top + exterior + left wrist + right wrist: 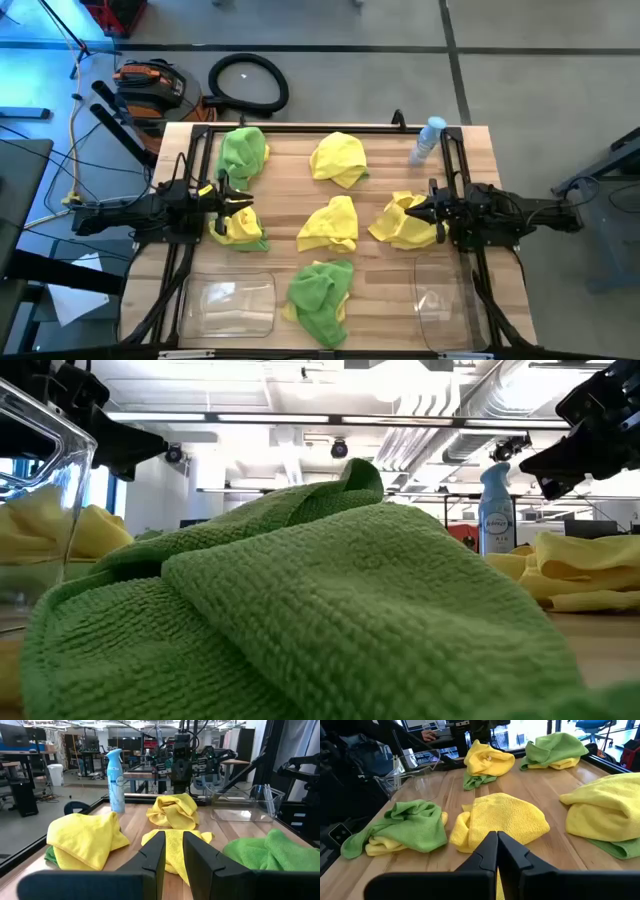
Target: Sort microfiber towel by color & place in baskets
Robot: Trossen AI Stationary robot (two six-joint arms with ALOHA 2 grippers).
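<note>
Looking down at the table, I see the left gripper a little open and empty above a yellow-green towel pile at the left. The right gripper is closed, empty, over a yellow towel. Other towels lie in the middle, and both baskets stand empty at the near edge

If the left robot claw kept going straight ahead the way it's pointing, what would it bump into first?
Probably the yellow towel in the middle of the table, lying right past the left gripper. The gripper may sit a bit above it, so it might skim over; depth is hard to judge.
</note>
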